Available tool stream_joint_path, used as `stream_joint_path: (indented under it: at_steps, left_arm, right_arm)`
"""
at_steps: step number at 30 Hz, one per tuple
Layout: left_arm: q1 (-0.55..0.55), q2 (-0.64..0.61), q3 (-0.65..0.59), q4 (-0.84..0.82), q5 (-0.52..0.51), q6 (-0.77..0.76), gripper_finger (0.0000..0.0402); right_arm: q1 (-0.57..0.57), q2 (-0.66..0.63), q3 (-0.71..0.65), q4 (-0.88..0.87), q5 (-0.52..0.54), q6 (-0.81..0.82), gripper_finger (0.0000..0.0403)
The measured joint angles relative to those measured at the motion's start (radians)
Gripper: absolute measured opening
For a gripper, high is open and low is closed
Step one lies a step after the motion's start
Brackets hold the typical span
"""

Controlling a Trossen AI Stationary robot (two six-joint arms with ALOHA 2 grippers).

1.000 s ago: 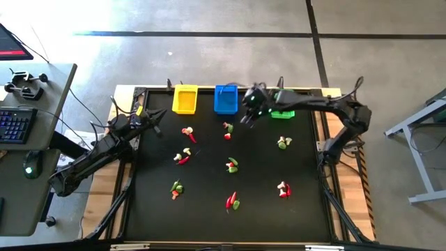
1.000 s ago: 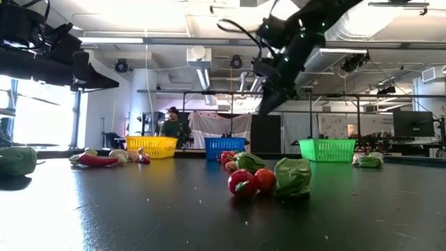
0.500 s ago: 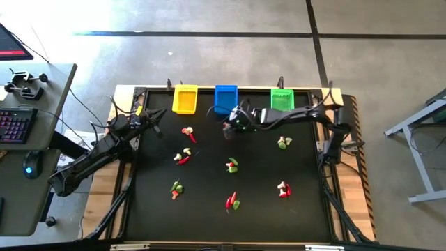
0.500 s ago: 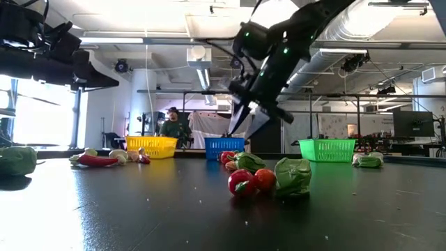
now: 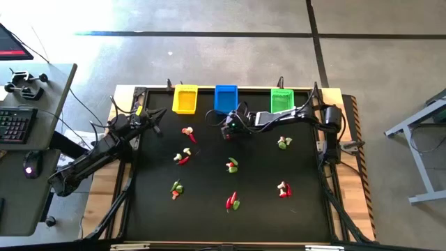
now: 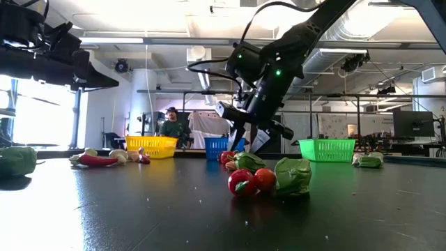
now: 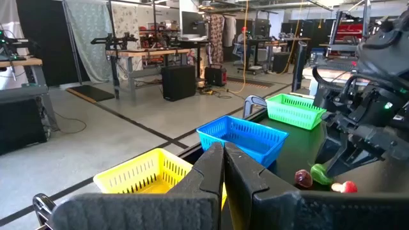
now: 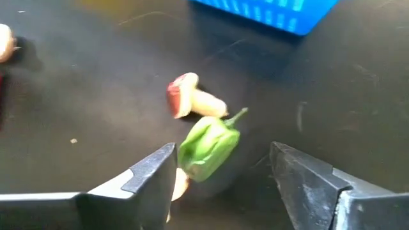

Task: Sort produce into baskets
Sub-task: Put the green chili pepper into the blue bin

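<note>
Three baskets stand along the table's far edge: yellow (image 5: pixel 185 99), blue (image 5: pixel 226 98) and green (image 5: pixel 281 100). Just in front of the blue one lies a small heap of produce (image 5: pixel 228 130): a green pepper (image 8: pixel 208 147) and a white-and-red mushroom piece (image 8: pixel 192 102) lying on the table. My right gripper (image 8: pixel 223 172) hangs low over this heap, open, with one finger on either side of the green pepper. My left gripper (image 5: pixel 157 126) waits shut at the table's left side, holding nothing.
More small heaps of produce are scattered over the black table: (image 5: pixel 187 132), (image 5: pixel 182 157), (image 5: pixel 232 165), (image 5: pixel 283 142), (image 5: pixel 176 188), (image 5: pixel 233 202), (image 5: pixel 283 188). A person (image 6: pixel 169 125) stands in the room beyond the table's far edge.
My right gripper has swung from between the blue and green baskets toward the table's left and near side, come down over the heap in front of the blue basket, and opened. The left arm has kept still.
</note>
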Motion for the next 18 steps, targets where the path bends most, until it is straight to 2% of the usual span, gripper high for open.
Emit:
stream_joint_path:
  at_steps: [4,11,18]
  left_arm:
    - [0.0,0.0,0.0,-0.001,-0.021,0.0,0.0]
    - [0.0,0.0,0.0,-0.003,-0.03,-0.007,0.0]
    - [0.0,0.0,0.0,-0.003,-0.03,-0.009,0.0]
  right_arm:
    - [0.0,-0.001,0.0,0.001,0.04,-0.006,0.0206]
    - [-0.012,-0.001,0.0,-0.023,0.038,-0.063,0.0128]
    - [-0.03,-0.003,0.002,-0.052,0.015,-0.132,0.0101]
